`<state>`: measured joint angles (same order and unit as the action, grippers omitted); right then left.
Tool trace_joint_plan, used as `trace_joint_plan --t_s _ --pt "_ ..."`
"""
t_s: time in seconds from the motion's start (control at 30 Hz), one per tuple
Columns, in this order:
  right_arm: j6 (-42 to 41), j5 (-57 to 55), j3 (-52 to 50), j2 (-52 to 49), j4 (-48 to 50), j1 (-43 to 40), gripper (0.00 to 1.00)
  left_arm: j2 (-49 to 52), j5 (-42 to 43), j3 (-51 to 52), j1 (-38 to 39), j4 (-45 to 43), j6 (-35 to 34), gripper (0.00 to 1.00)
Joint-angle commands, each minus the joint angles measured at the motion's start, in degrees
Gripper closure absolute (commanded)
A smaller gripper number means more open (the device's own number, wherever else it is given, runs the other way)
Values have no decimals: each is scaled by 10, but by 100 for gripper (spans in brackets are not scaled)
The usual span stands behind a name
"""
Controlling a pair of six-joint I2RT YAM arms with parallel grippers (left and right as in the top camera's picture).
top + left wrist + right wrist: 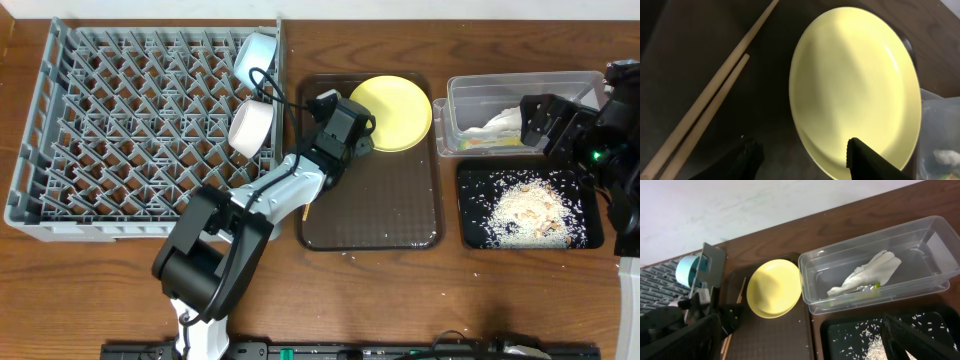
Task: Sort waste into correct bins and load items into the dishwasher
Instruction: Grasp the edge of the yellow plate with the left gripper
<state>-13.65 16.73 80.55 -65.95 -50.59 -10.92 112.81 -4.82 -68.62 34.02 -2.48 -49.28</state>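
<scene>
The yellow plate (pixel 400 108) lies at the back of the brown tray (pixel 380 215). My left gripper (pixel 362 130) is open at the plate's left edge; in the left wrist view its fingers (pixel 802 155) straddle the rim of the plate (pixel 855 85), with the chopsticks (pixel 715 95) beside it. The napkin (pixel 867 272) and green-yellow wrapper (pixel 872 286) lie in the clear tub (pixel 470 95). Rice crumbs (pixel 530 212) fill the black tray (pixel 475 190). My right gripper (pixel 535 125) is open and empty above the tub. A blue bowl (pixel 255 50) and a white bowl (pixel 250 127) stand in the grey rack (pixel 130 120). The cup is out of view.
The wooden table in front of the two trays is clear. The rack's right wall stands close to the brown tray's left edge. My left arm lies across the rack's front right corner.
</scene>
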Motion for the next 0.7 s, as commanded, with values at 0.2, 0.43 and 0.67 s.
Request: trace_joint_plan --t_s 0.2,0.43,0.67 --pt "-7 2 3 0 0 -6 1 42 -1 -10 5 -23 -42 42" --pt "-7 2 3 0 0 -6 1 56 -1 -10 12 -52 -42 43" --pt "-7 2 3 0 0 -6 1 78 -1 -10 12 -63 -43 48"
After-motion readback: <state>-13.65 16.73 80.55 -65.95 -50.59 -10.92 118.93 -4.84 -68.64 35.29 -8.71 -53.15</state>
